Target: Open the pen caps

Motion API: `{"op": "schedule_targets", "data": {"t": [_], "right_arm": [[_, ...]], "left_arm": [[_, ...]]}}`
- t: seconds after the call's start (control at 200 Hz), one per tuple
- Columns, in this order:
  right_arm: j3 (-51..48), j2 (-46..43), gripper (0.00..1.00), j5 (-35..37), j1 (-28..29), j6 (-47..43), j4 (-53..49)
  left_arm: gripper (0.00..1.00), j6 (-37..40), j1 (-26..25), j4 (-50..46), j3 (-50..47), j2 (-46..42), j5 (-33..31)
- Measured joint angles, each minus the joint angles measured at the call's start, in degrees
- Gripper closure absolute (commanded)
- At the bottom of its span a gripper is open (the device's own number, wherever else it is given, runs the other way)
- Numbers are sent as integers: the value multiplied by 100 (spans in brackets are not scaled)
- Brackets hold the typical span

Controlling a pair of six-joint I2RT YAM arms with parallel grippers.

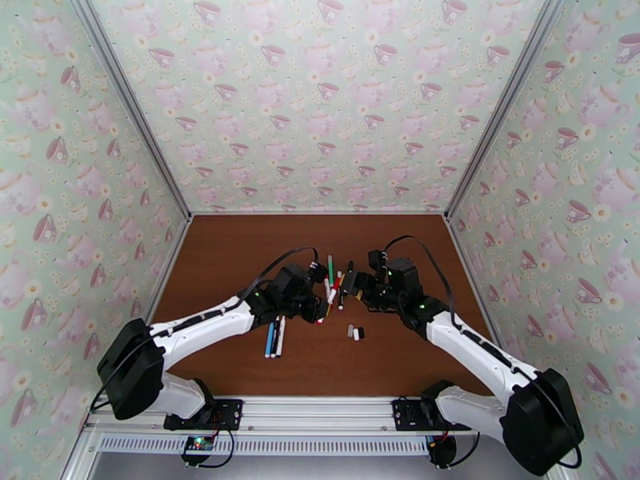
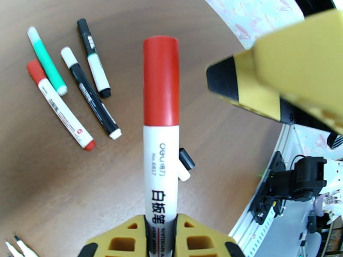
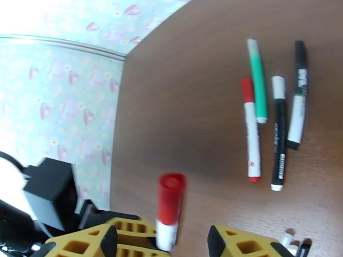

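Far left on the worktop [image 1: 240, 258], a blue pen, a black pen and a white pen [image 1: 279, 338] lie side by side just beside the left arm. From above they are too small for us to tell capped from uncapped. On the left wrist camera two thin tips [image 2: 15, 247] poke in at the bottom corner, the rest cut off.

Now the left claw [image 2: 160, 223]: it is clamped tight on the white barrel of the held pen [image 2: 161, 176], which stands up out of the fingers with its red cap [image 2: 161, 82] on. The barrel's lower end is buried between the pads.

Behind it four pens lie flat and close together: green pen [image 2: 46, 61], red pen [image 2: 60, 110], black pen [image 2: 90, 99] and black-and-white pen [image 2: 93, 58]. We can't say which of their ends are caps. From above, the arms cover part of that group.

Over to the right claw [image 3: 162, 237]: it is spread wide, a finger on either side of the red cap, a gap showing on both sides. The cap is blurred there. On the left wrist camera one of its fingers [image 2: 274, 78] looms large and soft to the right of the cap, apart from it.

Further right, three loose caps [image 1: 350, 333] lie together on the worktop, half hidden behind the held barrel on the left wrist camera.
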Motion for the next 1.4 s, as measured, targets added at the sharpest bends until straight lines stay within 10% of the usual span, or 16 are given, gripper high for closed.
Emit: {"op": "schedule_targets", "data": {"t": [0.801, 1.402], "right_arm": [[210, 389, 72, -299, 74, -24, 13], [284, 566, 73, -317, 76, -98, 0]], "left_arm": [[86, -210, -57, 376, -87, -162, 651], [85, -210, -68, 374, -87, -186, 721]]}}
